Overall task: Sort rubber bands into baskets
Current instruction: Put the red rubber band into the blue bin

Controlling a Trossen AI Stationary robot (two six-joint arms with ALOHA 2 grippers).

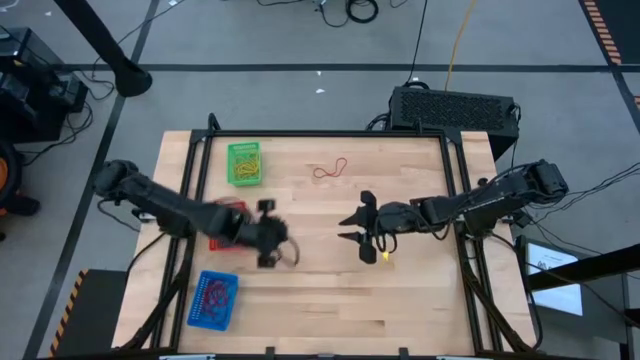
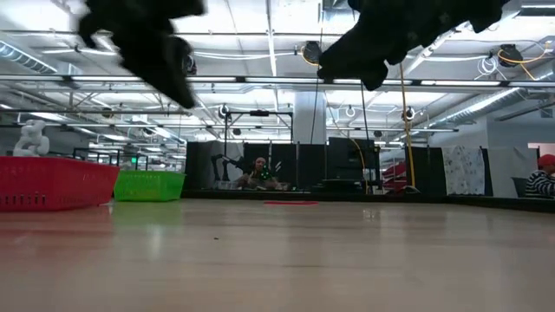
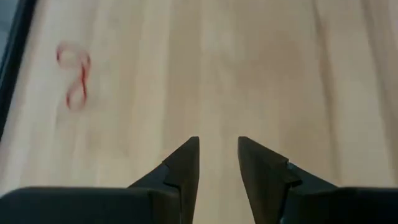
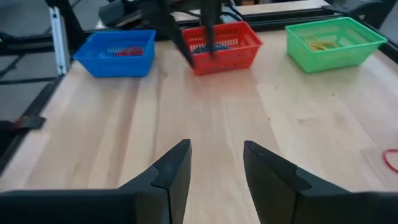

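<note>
Both my grippers point(image 3: 217, 162) point(image 4: 214, 165) have fingers apart and empty; baskets point(image 4: 333, 37) hold some bands, but one red rubber band point(image 1: 330, 169) waits.

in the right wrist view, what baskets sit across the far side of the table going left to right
blue basket → red basket → green basket

Both arms are matte black, built of rounded jointed segments. Each pincer, left point(image 3: 218, 163) and right point(image 4: 216, 163), ends in two dark wedge-shaped fingers tapering to blunt tips. Black cables trail from the arm bases.
</note>
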